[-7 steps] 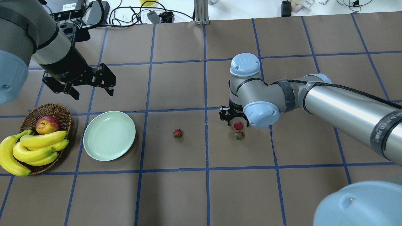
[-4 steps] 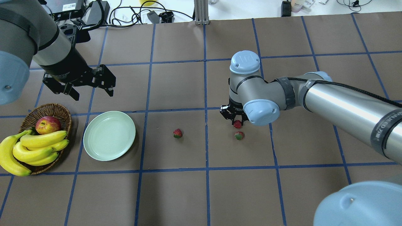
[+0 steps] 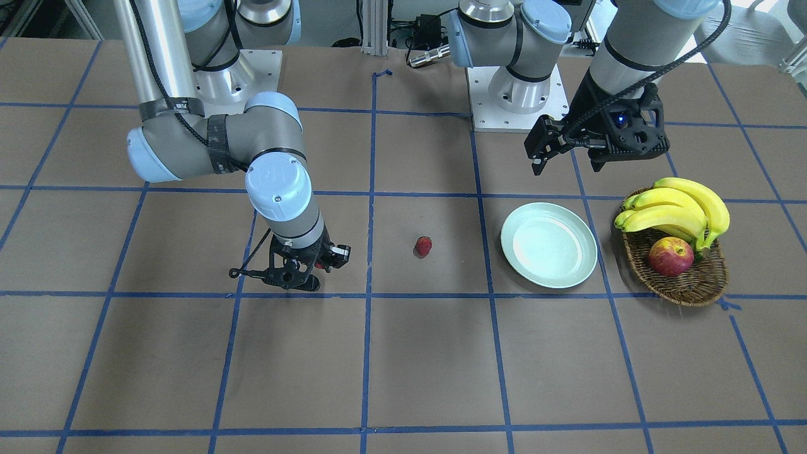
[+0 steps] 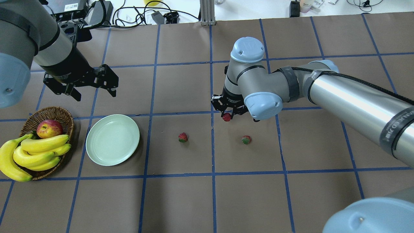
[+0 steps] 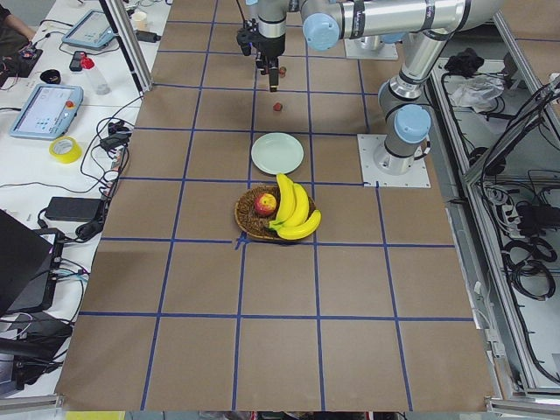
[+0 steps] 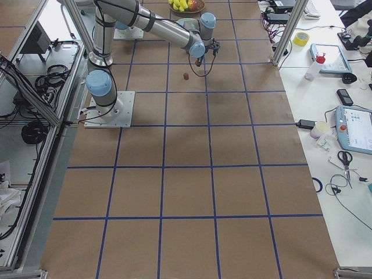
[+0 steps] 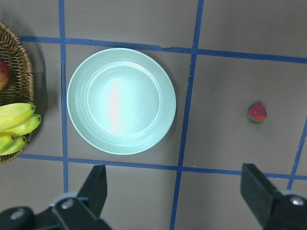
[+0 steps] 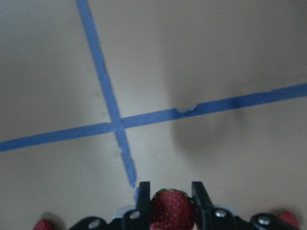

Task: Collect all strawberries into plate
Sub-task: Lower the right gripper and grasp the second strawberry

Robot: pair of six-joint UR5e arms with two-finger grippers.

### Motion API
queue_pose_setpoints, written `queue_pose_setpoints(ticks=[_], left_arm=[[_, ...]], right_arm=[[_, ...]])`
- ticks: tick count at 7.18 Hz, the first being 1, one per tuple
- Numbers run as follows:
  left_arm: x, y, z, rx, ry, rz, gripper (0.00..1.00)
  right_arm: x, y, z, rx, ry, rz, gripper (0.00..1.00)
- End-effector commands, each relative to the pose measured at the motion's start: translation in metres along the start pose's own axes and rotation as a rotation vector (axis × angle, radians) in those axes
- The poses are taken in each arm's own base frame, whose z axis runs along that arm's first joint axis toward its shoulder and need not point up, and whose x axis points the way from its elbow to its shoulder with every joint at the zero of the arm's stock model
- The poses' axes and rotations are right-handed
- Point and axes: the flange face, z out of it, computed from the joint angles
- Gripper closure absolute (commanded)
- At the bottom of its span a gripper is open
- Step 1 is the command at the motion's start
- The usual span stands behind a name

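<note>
While right tool pinched small red green-capped strawberry, step wanted level carry, low release over round pale-green plate ctr; left tool stood spread.

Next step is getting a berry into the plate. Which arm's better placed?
Right. The right gripper is shut on a strawberry; the left gripper hangs open and empty near the plate.

strawberries red, green caps | plate mint | table brown, blue grid
</note>
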Motion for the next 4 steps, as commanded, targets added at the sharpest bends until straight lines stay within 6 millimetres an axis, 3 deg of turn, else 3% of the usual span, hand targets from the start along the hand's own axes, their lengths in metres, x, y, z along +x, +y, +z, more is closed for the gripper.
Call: queue_pose_setpoints(ticks=[1, 2, 4], left_arm=[[0.0, -0.002, 0.003, 0.001, -0.001, 0.0, 0.0], [0.0, 0.001, 0.003, 0.001, -0.003, -0.001, 0.0], [-0.001, -0.001, 0.004, 0.002, -0.001, -0.004, 0.0]], right_arm=[[-0.044, 0.026, 0.024, -0.086, -0.088, -0.006, 0.77], [-0.058, 0.021, 0.037, -0.122, -0.131, 0.034, 0.78], [-0.065, 0.012, 0.057, -0.159, -0.153, 0.046, 0.77]])
